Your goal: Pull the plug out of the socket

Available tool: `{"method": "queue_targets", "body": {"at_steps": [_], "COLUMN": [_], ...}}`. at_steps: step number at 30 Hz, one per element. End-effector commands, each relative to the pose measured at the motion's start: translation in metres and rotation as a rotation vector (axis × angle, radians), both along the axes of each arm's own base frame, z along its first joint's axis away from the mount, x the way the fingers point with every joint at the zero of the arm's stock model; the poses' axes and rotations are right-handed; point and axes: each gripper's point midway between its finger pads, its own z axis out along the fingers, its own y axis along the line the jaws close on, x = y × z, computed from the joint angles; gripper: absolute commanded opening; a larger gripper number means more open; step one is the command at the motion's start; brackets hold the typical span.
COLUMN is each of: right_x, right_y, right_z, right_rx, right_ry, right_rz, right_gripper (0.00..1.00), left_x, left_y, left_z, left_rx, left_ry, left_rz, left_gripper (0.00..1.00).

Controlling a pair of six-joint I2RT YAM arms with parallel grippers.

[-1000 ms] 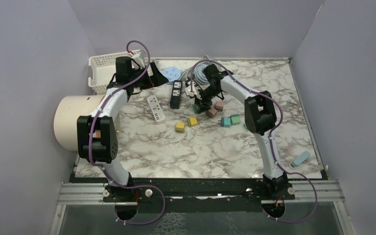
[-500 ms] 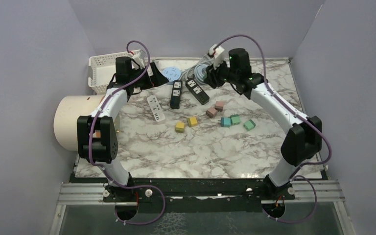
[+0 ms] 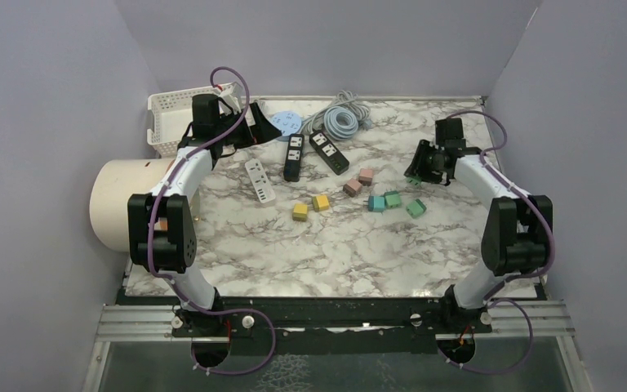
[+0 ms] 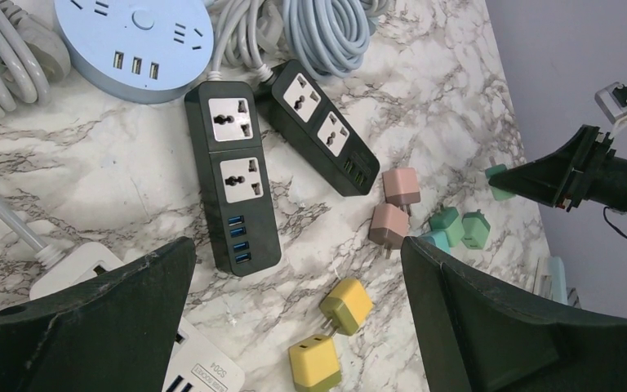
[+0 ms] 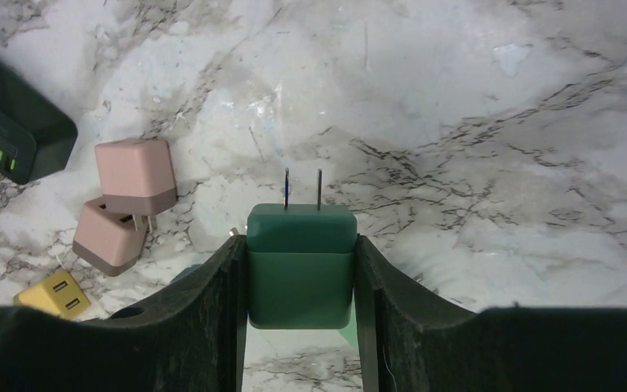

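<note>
My right gripper (image 3: 415, 175) is shut on a dark green plug (image 5: 300, 261), prongs pointing away, held just above the marble table at the right. It also shows in the left wrist view (image 4: 498, 173). Two black power strips (image 3: 294, 155) (image 3: 328, 152) lie at the back centre; in the left wrist view (image 4: 233, 188) (image 4: 322, 126) their outlets are empty. My left gripper (image 3: 249, 122) is open wide and empty, hovering beside the white basket, above and left of the strips (image 4: 298, 253).
A white power strip (image 3: 260, 180), a round blue socket (image 3: 286, 122) and coiled grey cables (image 3: 343, 121) lie at the back. Loose pink (image 3: 359, 181), yellow (image 3: 310, 207) and green (image 3: 393, 198) plugs sit mid-table. A white basket (image 3: 167, 118) stands back left, a blue item (image 3: 501, 264) front right.
My right arm has swung from the black strips at the back centre out to the right, carrying the green plug. The left arm has not moved.
</note>
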Motion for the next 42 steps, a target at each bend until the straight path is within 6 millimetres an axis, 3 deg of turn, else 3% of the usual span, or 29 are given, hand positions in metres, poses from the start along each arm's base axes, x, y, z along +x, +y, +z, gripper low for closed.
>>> {"method": "queue_targets", "body": {"at_steps": [1, 6, 11, 20, 24, 28, 31, 37, 42], "right_x": [0.007, -0.006, -0.014, -0.001, 0.009, 0.028, 0.039, 0.055, 0.058], "right_y": [0.008, 0.003, -0.007, -0.010, -0.007, 0.031, 0.062, 0.103, 0.117], "right_z": [-0.005, -0.041, -0.052, -0.032, -0.011, 0.021, 0.022, -0.013, -0.041], "right_rx": [0.021, -0.010, -0.068, -0.112, -0.144, -0.192, -0.191, -0.148, -0.132], "right_ry": [0.019, 0.147, 0.191, 0.144, 0.099, -0.017, -0.016, 0.062, 0.112], "right_rz": [-0.014, -0.026, -0.036, 0.000, 0.010, 0.088, 0.150, 0.213, 0.240], "right_gripper": [0.01, 0.01, 0.09, 0.62, 0.67, 0.67, 0.67, 0.66, 0.66], "left_x": [-0.003, -0.003, -0.003, -0.003, -0.003, -0.003, -0.003, -0.003, -0.003], "left_y": [0.000, -0.002, -0.002, -0.003, -0.003, -0.003, -0.003, -0.003, -0.003], "left_z": [0.014, 0.010, 0.011, 0.011, 0.011, 0.009, 0.008, 0.006, 0.006], "left_rx": [-0.016, -0.011, -0.008, -0.002, 0.000, -0.001, 0.001, 0.005, 0.009], "left_ry": [-0.044, -0.039, -0.042, -0.042, -0.041, -0.037, -0.036, -0.032, -0.032], "left_rz": [-0.016, -0.016, -0.012, -0.010, -0.009, -0.008, -0.010, -0.008, -0.008], "left_gripper": [0.99, 0.99, 0.99, 0.99, 0.99, 0.99, 0.99, 0.99, 0.99]}}
